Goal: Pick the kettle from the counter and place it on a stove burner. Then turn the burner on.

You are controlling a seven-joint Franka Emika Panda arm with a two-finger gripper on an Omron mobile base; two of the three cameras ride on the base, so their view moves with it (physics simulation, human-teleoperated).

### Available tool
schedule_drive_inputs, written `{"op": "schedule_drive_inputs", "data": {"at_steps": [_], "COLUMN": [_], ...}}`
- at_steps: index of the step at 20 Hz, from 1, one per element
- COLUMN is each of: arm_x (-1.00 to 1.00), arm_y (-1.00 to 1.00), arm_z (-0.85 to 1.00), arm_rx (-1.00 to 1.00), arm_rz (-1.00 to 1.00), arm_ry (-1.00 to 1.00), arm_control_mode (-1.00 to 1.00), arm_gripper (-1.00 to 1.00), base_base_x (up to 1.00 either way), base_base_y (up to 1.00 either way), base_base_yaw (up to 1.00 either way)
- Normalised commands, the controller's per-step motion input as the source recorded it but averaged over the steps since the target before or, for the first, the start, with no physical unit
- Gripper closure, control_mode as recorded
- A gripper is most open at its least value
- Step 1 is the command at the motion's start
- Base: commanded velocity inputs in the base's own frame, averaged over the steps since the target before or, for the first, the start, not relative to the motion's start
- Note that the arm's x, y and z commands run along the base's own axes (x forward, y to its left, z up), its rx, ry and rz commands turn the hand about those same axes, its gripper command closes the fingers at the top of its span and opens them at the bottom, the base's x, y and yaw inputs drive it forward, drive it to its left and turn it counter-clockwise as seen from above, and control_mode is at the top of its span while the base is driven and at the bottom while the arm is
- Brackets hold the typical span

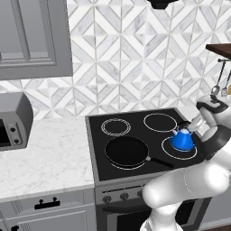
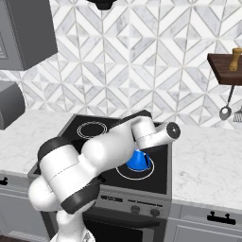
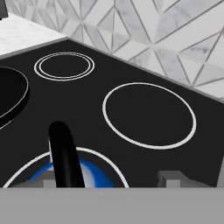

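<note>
A: While the frying pan (image 1: 127, 151) sits on the left ring, is the kettle (image 1: 182, 140) down?
B: Yes, inside the stove burner (image 1: 179, 148), front right. The gripper (image 3: 113, 179) hangs over its handle, fingers spread, gripping nothing. Only switching the burner on remains

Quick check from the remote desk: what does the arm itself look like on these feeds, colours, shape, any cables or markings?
The arm is glossy white, built of fat rounded segments with dark grey to black bands at the joints. The wrist ends in a white cylinder with a dark circular cap. In the hand view one of the fingertips is a small grey block. No loose cables or markings show.
</note>
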Motion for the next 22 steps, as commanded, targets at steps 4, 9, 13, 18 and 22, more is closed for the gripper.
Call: {"op": "schedule_drive_inputs", "data": {"at_steps": [4,9,13,18,22], "arm_x": [-0.19,-0.04,-0.12,-0.43,-0.68], "arm_y": [0.02,0.14,0.09,0.12,0.41], "arm_z": [0.02,0.34,0.60,0.55,0.03], "arm_rx": [0.00,0.00,0.00,-0.04,-0.10], "arm_rz": [0.00,0.00,0.00,0.00,-0.01], "arm_ry": [0.00,0.00,0.00,-0.05,-0.08], "arm_control_mode": [-1.00,-1.00,-1.00,-1.00,-1.00], "arm_gripper": [-1.00,-1.00,-1.00,-1.00,-1.00], "base_base_x": [0.00,0.00,0.00,0.00,0.00], "base_base_y": [0.00,0.00,0.00,0.00,0.00], "base_base_yaw": [0.00,0.00,0.00,0.00,0.00]}}
